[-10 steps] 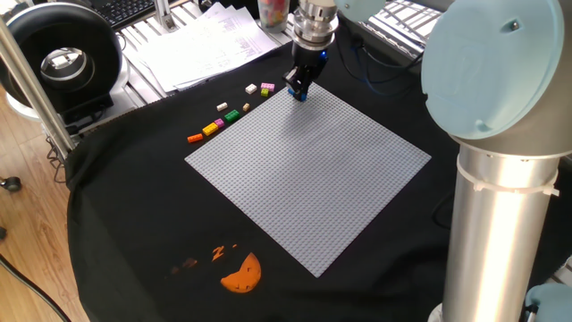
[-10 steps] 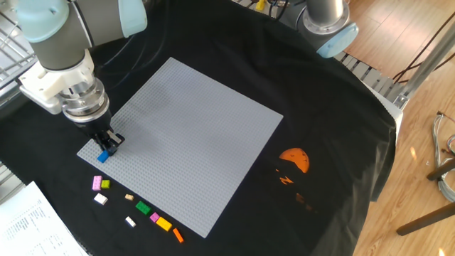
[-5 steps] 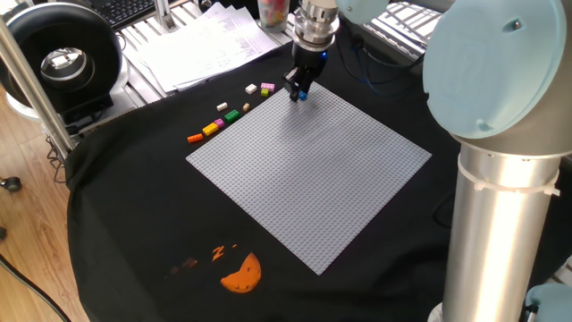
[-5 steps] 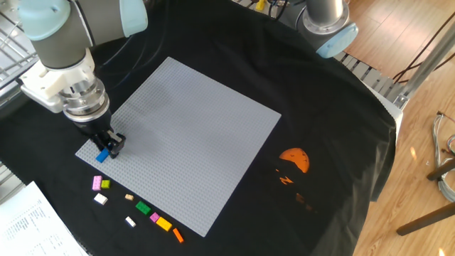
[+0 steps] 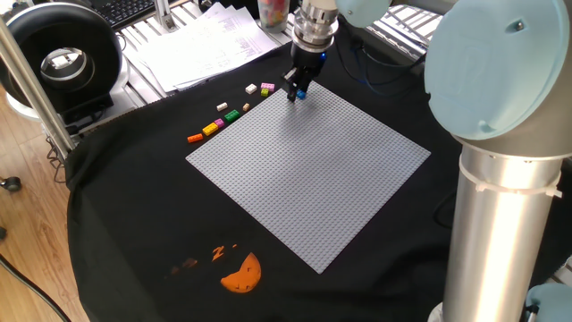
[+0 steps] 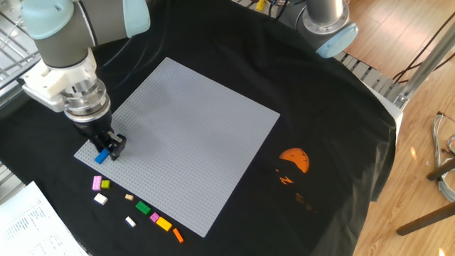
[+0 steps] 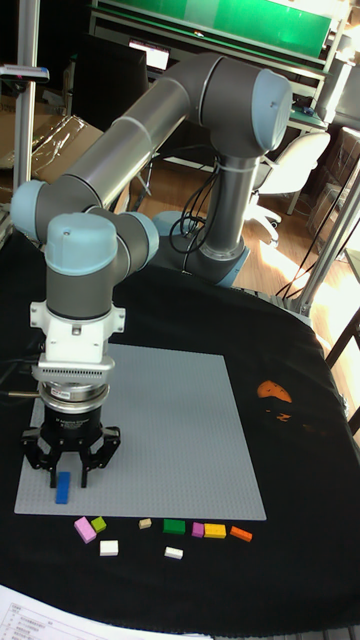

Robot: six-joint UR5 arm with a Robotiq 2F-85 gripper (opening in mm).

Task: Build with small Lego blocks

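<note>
I can read no text, label, brand or number anywhere around me. The printed sheets [image 5: 210,40] beyond the black cloth carry lines of print, but they are far too small and blurred to make out. The screen [image 7: 157,54] behind my arm glows without any legible characters. The orange print [image 6: 294,160] on the cloth is a shape with small marks, not letters I can read.

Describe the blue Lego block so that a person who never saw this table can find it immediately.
Find the large grey baseplate on the black cloth and go to the corner where the gripper hangs. The blue block lies there between the fingers. It is the only blue brick and the only one on the plate; the others sit in a row on the cloth.
</note>
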